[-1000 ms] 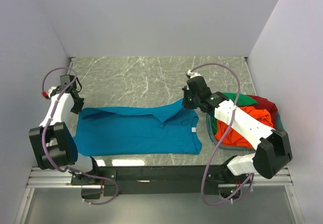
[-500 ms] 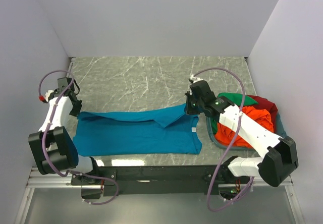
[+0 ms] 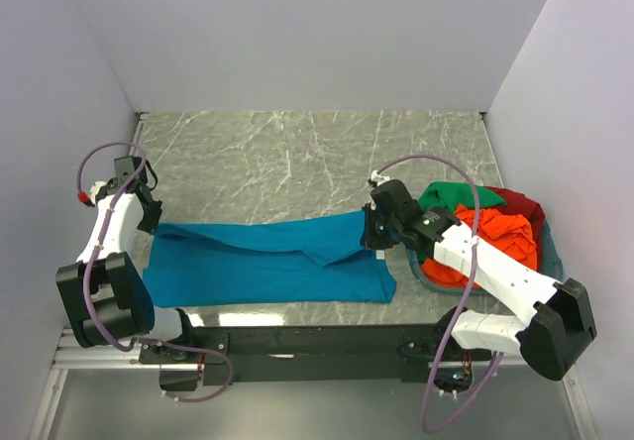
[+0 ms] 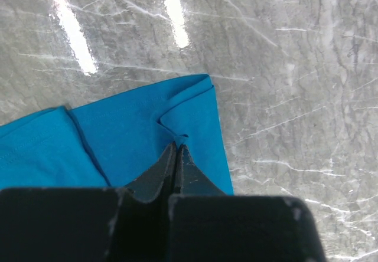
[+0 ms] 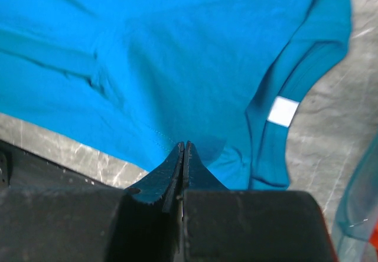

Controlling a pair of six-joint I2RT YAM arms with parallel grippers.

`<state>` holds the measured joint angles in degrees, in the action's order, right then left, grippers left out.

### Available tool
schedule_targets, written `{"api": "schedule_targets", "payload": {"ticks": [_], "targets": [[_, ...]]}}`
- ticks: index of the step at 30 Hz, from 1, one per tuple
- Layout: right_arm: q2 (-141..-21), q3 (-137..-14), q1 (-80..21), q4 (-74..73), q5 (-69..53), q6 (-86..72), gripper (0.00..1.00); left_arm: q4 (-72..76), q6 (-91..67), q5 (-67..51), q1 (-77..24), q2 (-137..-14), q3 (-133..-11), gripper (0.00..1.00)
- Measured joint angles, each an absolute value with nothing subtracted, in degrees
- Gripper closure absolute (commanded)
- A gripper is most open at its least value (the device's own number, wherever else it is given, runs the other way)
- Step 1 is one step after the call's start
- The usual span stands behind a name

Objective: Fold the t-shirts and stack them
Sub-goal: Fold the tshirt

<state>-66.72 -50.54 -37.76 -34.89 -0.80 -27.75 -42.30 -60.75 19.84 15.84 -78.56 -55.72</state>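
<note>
my left gripper (image 4: 177, 151) is pinched tight on a fold at the left edge of the teal-blue t-shirt (image 3: 267, 262). my right gripper (image 5: 183, 148) is clamped on its cloth at the right end. the shirt lies stretched along the near side of the marble desk (image 3: 277, 153), partly folded over itself. an orange-red t-shirt (image 3: 495, 237), a green t-shirt (image 3: 451, 197) and a dark red t-shirt (image 3: 522, 205) are heaped in the basket (image 3: 552, 250) at the right.
</note>
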Motion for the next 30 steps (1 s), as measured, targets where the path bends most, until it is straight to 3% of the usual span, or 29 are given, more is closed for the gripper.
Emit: {"api": "schedule_targets", "payload": {"ticks": [16,18,22,24,25,27,28,30], "targets": [[-65.30,-51.86,-39.51,-42.13,0.23,-29.58,1.00,-42.41,-60.97,20.12,15.84,-78.54,-54.85,0.99],[-65.39,-51.88,-39.57,-42.46,0.27,-29.61,1.00,-42.52,-61.21,20.56,15.84,-78.54,-54.76,0.94],[-65.80,-51.07,-39.62,-42.37,0.23,-29.89,1.00,-42.72,-62.63,21.74,15.84,-78.54,-53.15,0.69],[-65.95,-49.30,-39.62,-42.19,0.16,-30.28,0.98,-42.83,-63.75,22.72,16.01,-78.46,-51.16,0.65],[-66.06,-48.47,-39.62,-42.30,0.16,-30.48,0.92,-43.00,-64.23,23.05,16.19,-78.41,-50.26,0.49],[-66.48,-46.39,-39.62,-42.63,0.43,-31.42,0.64,-43.83,-65.10,23.70,16.88,-77.84,-48.58,0.30],[-66.63,-45.52,-39.62,-43.13,0.80,-31.79,0.55,-44.64,-65.63,24.08,17.32,-77.28,-48.18,0.11],[-66.76,-44.49,-39.62,-44.58,1.80,-31.90,0.46,-45.60,-66.65,24.62,17.91,-75.79,-48.14,0.01]]}}
